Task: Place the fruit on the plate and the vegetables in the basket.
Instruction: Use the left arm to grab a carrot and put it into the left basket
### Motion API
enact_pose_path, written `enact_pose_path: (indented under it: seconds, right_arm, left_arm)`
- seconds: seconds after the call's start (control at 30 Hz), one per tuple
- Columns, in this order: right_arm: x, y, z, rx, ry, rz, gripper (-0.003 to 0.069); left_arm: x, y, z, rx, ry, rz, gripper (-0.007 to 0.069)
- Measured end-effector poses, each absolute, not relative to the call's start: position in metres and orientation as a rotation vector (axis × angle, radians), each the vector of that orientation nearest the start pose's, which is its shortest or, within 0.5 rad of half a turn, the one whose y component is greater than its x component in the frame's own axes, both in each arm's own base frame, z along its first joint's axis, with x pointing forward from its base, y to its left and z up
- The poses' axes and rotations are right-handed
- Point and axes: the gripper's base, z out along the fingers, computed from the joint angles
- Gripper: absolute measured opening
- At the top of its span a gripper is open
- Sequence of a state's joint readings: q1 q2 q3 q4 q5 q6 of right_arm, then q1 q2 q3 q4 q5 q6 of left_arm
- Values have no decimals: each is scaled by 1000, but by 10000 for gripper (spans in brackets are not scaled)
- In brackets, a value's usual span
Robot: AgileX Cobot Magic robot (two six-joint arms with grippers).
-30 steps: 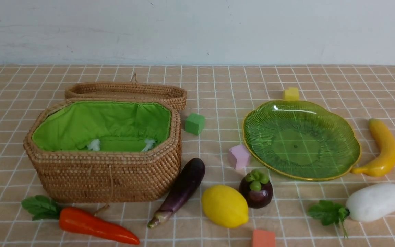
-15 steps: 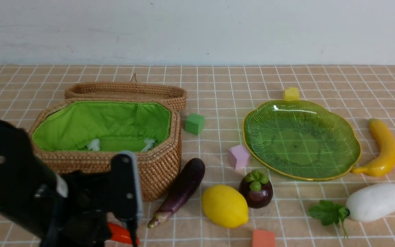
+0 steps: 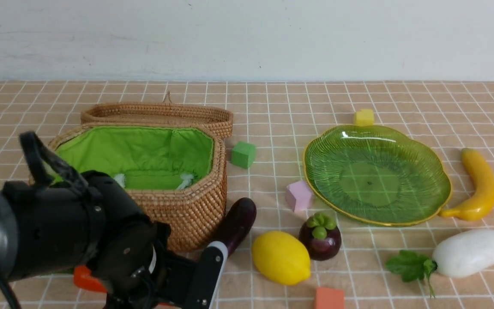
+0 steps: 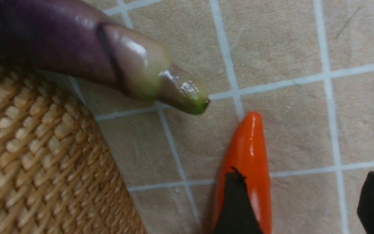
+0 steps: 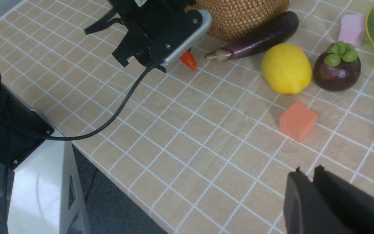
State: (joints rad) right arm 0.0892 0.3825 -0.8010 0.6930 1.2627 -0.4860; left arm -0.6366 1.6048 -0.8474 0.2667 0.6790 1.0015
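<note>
**Front view.** The left gripper [image 3: 187, 287] hangs low at 7 o'clock of the scene, before the basket [image 3: 182, 210]. Only one pale-edged finger [image 3: 210, 270] shows clearly. The arm hides most of the carrot [image 3: 85, 279], of which an orange stub shows. The basket stands open, its lid [image 3: 161, 113] laid back at its 12 o'clock. The eggplant [image 3: 238, 219] lies just beside the basket at its 4 o'clock. The plate [image 3: 375, 180] sits at 3 o'clock of the basket, well apart from it. All three fruits lie on the cloth outside the plate: the lemon [image 3: 281, 257] and mangosteen [image 3: 320, 238] close together at its 7 o'clock, and the banana [image 3: 483, 184] at its 3 o'clock. The radish [image 3: 470, 252] lies at the plate's 5 o'clock. The right gripper is out of this view.

**Left wrist view.** The jaws stand wide apart. One dark fingertip [image 4: 235, 201] overlaps the carrot's tapered end; the other is off to the side, over bare cloth. Nothing is gripped. The eggplant's stem tip points toward the carrot's tip, near it but not touching, and the basket wall is close by.

**Right wrist view.** The right gripper [image 5: 312, 182] hovers above the cloth with its jaws nearly together and nothing between them. An orange cube [image 5: 298, 121] lies near it, between it and the lemon.
</note>
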Motion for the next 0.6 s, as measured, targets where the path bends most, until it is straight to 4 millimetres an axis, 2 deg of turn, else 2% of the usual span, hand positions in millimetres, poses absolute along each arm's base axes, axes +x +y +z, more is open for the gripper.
enact_pose_path:
  seconds: [0.2,0.33,0.37,0.4,0.57,0.6]
  right_arm:
    - [12,57,360,-691,2041,644,78]
    - [12,57,360,-691,2040,647,78]
    - [12,57,360,-691,2040,647,79]
    - [12,57,360,-691,2040,647,81]
    - [12,57,360,-691,2040,647,85]
    - [12,57,360,-691,2039,652,86]
  left_arm:
    - [242,-157,159,-2632,-1928,-420,395]
    - [243,-156,156,-2565,-1982,-417,267]
    - [243,-157,156,-2562,-1986,-417,260]
    - [242,-157,156,-2538,-2011,-413,213]
    - [235,-158,159,-2470,-2034,-400,211]
    - [227,-159,164,-2423,-2058,-380,211]
